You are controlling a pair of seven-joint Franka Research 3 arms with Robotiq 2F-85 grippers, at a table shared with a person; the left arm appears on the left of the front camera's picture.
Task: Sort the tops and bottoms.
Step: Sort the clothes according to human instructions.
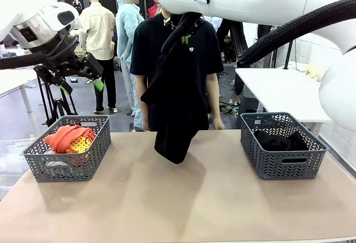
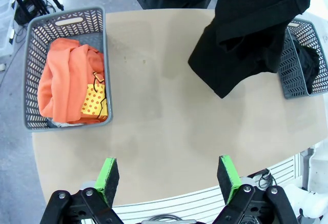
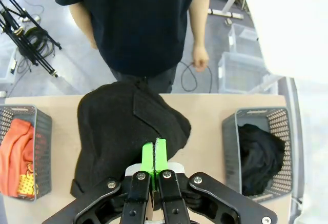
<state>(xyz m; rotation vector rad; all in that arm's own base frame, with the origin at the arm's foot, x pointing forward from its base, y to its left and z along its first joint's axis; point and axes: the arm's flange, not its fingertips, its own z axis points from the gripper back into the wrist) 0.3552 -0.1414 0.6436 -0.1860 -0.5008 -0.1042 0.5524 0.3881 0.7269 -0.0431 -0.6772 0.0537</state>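
A black bottom [image 1: 173,118] hangs over the middle of the table, and my right gripper [image 1: 185,33] is shut on its top edge. In the right wrist view the green pads [image 3: 148,157] pinch the black bottom [image 3: 123,137]. A second black bottom [image 1: 278,140] lies in the right grey basket [image 1: 282,168]. The orange top [image 1: 67,137] with its yellow print patch fills the left grey basket [image 1: 67,168]. My left gripper [image 1: 94,76] hovers open, high up on the left and holding nothing. From the left wrist, the left gripper [image 2: 168,178] looks down on the orange top [image 2: 69,83] and the hanging bottom [image 2: 246,44].
A person in a black T-shirt [image 1: 206,48] stands at the far edge of the table, behind the hanging garment. Bare tabletop [image 1: 183,198] lies between the two baskets. A white table [image 1: 278,90] stands behind on the right, and a tripod [image 1: 53,101] stands behind on the left.
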